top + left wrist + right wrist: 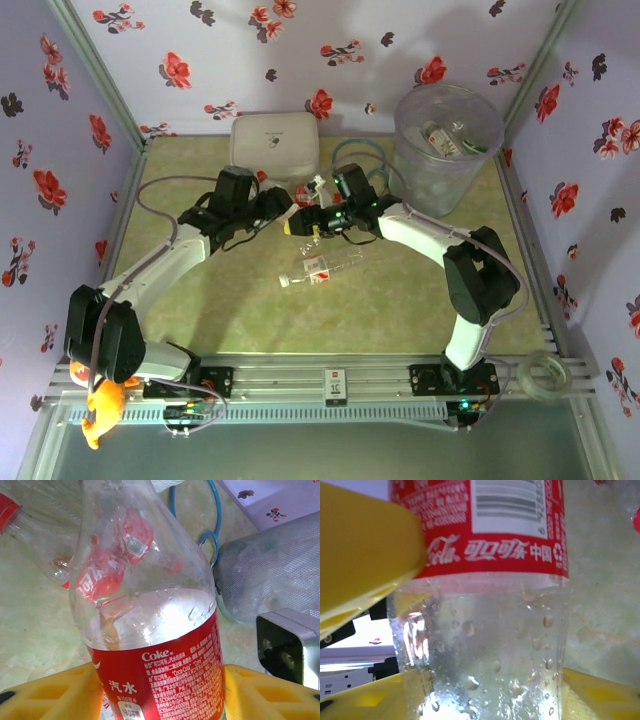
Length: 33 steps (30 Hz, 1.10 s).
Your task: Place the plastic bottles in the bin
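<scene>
Inside floral walls, above the pale green table [400, 310], a red-labelled bottle [150, 610] was held between both arms near the middle. The left end effector [160, 700] pinched its label and the right end effector [482, 700] clamped its clear part. A second bottle [322, 268] lay just nearer on the table. The bin [425, 185], at the far right, contained more bottles [445, 138]. A white case [275, 143] sat to its left.

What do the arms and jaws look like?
Left arm and right arm match: white tubular links, bulky black joint housings, black bases bolted to a silver rail. A grey cable loops alongside each. Wrist heads are black; the jaws are yellow moulded plastic with recessed pockets.
</scene>
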Tool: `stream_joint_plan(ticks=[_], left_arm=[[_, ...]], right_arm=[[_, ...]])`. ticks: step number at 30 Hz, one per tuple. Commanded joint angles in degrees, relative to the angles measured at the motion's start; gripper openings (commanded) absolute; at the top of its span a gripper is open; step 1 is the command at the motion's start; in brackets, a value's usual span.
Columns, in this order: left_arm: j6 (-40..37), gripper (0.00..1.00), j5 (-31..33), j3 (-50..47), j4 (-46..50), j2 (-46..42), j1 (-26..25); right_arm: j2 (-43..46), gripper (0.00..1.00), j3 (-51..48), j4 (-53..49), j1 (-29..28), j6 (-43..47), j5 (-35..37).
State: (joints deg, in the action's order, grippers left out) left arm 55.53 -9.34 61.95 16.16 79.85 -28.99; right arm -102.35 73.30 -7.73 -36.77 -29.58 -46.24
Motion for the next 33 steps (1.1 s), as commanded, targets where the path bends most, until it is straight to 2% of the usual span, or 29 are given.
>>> stream_joint_plan(ticks=[1, 4, 6, 7, 12, 15, 20, 25, 28, 33], left_arm=[[0.61, 0.66, -1.07, -0.96, -1.78, -0.97, -0.27], [-0.07, 0.81, -1.05, -1.46, -2.45, -1.56, -0.32], [-0.62, 0.98, -0.78, -2.00, -3.37, -2.34, -0.21], [-0.78, 1.00, -0.24, -2.26, -3.33, -2.95, 0.02], [-0.59, 1.00, 2.32, -3.58, -2.27, -6.99, 1.63], [-0.48, 1.00, 4.23, -5.21, -1.25, -10.64, 3.49], [0.27, 1.00, 5.12, -9.67, -1.74, -15.91, 7.20], [0.85, 1.00, 4.86, -12.71, -2.40, -16.07, 8.23], [0.57, 1.00, 4.50, -12.91, -2.61, -15.79, 8.25], [-0.05, 1.00, 4.21, -12.51, -2.29, -15.72, 8.24]], right_arm=[[0.98, 0.62, 1.50, -2.20, -0.40, 1.22, 1.23], [1.47, 0.55, 1.80, -2.25, -0.40, 1.12, 1.72], [1.87, 0.52, 2.21, -2.20, -0.37, 0.99, 1.77], [2.12, 0.51, 2.50, -2.44, -0.40, 1.06, 1.92], [3.84, 0.48, 3.39, -4.63, 0.39, 2.09, 2.85], [7.61, 0.46, 4.17, -8.64, 3.07, 4.51, 5.59], [16.39, 0.44, 9.00, -20.68, 11.07, 11.65, 13.96], [21.25, 0.43, 15.34, -26.18, 19.42, 16.85, 23.39], [20.76, 0.42, 19.09, -25.64, 24.21, 18.33, 27.04], [12.26, 0.42, 29.27, -27.66, 30.29, 21.66, 32.99]])
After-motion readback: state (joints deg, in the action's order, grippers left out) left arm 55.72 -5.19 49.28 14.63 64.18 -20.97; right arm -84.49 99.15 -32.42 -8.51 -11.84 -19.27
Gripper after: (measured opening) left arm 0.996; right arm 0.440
